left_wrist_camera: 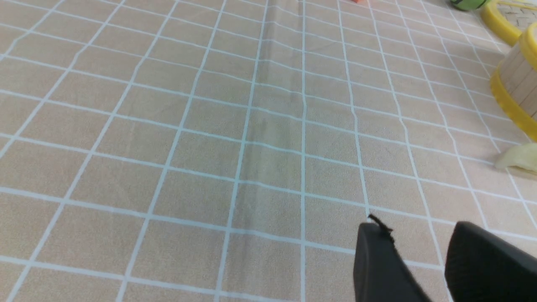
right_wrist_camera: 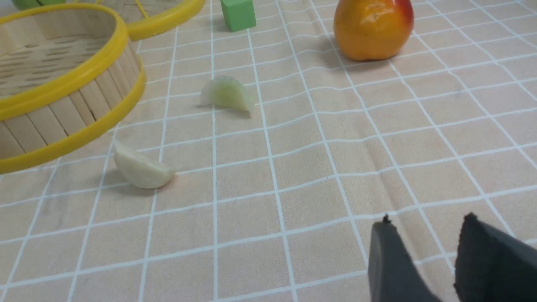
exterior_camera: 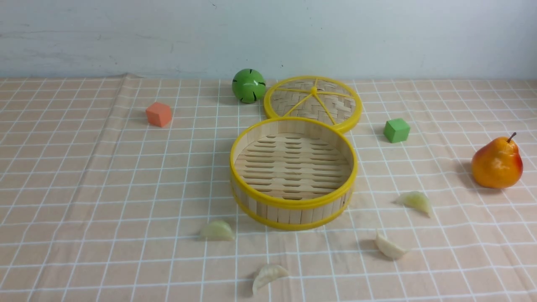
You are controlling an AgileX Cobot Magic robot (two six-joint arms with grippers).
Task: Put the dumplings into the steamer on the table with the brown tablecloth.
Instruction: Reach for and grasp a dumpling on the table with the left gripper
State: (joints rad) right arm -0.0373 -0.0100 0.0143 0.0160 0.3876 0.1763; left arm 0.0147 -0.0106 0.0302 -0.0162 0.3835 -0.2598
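Note:
The steamer point(exterior_camera: 293, 204) stands empty in the middle of the table, which is draped in the brown tablecloth point(exterior_camera: 105, 188). Several dumplings lie on the cloth in front of it: one at front left point(exterior_camera: 217, 231), one nearest me point(exterior_camera: 268, 274), one at front right point(exterior_camera: 390, 247), one to its right point(exterior_camera: 415, 201). Neither gripper shows in the front view. My left gripper point(left_wrist_camera: 417, 228) is open and empty over bare cloth; a dumpling point(left_wrist_camera: 518, 157) and the steamer point(left_wrist_camera: 518, 84) lie beyond it. My right gripper point(right_wrist_camera: 428, 222) is open and empty, short of two dumplings point(right_wrist_camera: 140, 167) point(right_wrist_camera: 228, 94) beside the steamer point(right_wrist_camera: 84, 109).
The flat woven lid point(exterior_camera: 312, 102) lies right behind the steamer, with a green ball point(exterior_camera: 248, 85) to its left. An orange cube point(exterior_camera: 158, 114) sits back left, a green cube point(exterior_camera: 396, 130) back right, and a pear point(exterior_camera: 497, 163) far right. A wall stands behind the table.

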